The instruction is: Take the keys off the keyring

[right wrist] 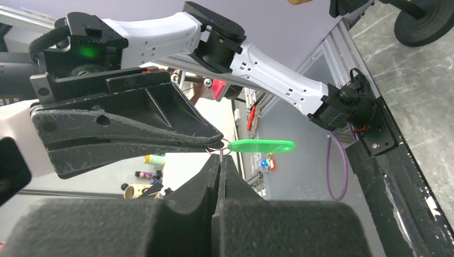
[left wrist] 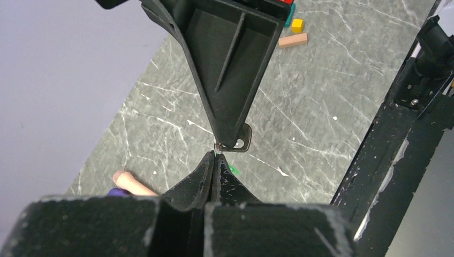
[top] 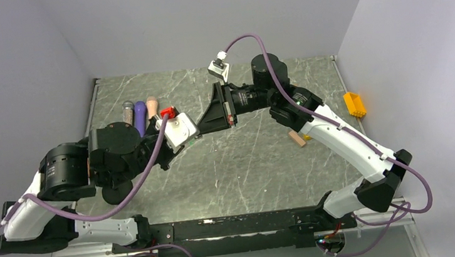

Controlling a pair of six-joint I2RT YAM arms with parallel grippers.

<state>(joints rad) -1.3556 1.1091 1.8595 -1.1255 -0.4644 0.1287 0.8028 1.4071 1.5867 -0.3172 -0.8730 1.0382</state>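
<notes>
My two grippers meet tip to tip above the table's middle (top: 203, 127). In the right wrist view the green plastic tag, the keys (right wrist: 262, 145), hangs level from the thin silvery keyring (right wrist: 220, 146). My right gripper (right wrist: 220, 157) is shut on a thin metal piece seen edge-on at the ring. The left wrist view shows that piece as a small dark key head with a hole (left wrist: 241, 143) at the right fingertips. My left gripper (left wrist: 215, 155) is shut on the ring's wire; a sliver of green (left wrist: 232, 169) shows beside it.
Three microphone-like cylinders (top: 140, 113) lie at the back left. A wooden block (top: 297, 138) lies right of centre, with a yellow block (left wrist: 297, 25) near it. A yellow bin (top: 354, 104) sits at the right edge.
</notes>
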